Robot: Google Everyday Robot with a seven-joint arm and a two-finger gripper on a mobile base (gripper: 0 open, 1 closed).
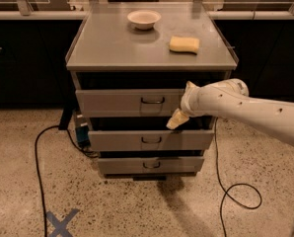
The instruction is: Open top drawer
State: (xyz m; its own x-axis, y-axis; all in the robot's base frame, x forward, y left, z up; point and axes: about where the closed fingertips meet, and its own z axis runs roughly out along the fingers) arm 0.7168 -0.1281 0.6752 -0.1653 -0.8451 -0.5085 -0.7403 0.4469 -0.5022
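Note:
The top drawer (pixel 117 102) is the tallest grey front of three in the grey cabinet, with a small dark bar handle (pixel 152 101) at its centre. It stands pulled out a little, with a dark gap above it. My gripper (pixel 177 119) hangs at the end of the white arm, in front of the drawer's lower right edge, to the right of and below the handle and apart from it. The gripper's pale fingers (pixel 174 121) point down and left, and nothing shows in them.
A white bowl (pixel 143 19) and a yellow sponge (pixel 184 44) sit on the cabinet top (pixel 112 48). Two shorter drawers (pixel 149 140) lie below. Black cables (pixel 38 162) run on the speckled floor at left and right. A blue tape X (pixel 62 222) marks the floor.

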